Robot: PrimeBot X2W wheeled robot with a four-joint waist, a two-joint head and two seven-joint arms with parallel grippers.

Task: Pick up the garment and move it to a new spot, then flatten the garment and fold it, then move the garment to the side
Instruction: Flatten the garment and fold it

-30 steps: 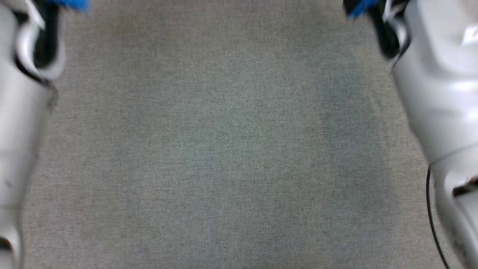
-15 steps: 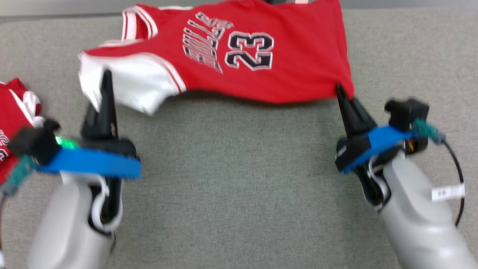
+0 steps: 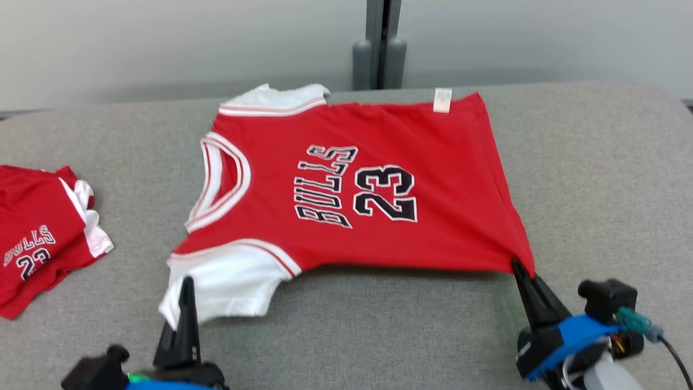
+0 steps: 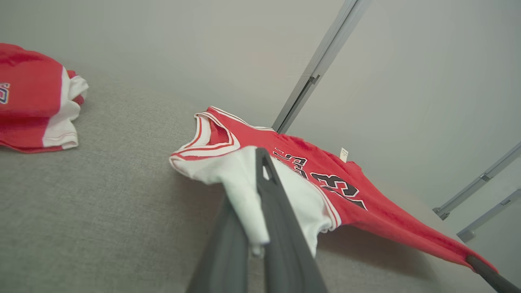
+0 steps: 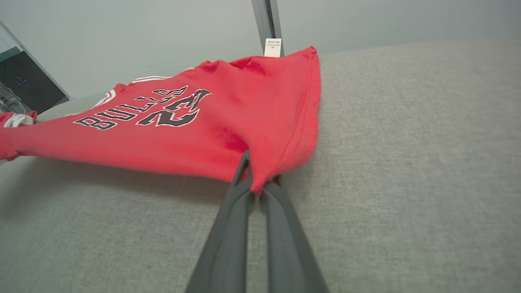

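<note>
Red and white, a folded spare jersey (image 3: 43, 233) is lying at the far left of the grey fabric surface (image 3: 595, 189). Next, the left gripper (image 3: 187, 284) is pinching the white sleeve of the Bulls jersey (image 3: 368, 162) — the garment is lying number-side up across the middle, its near edge hanging lifted — and the right gripper (image 3: 518, 266) is clamping its red hem corner.
</note>
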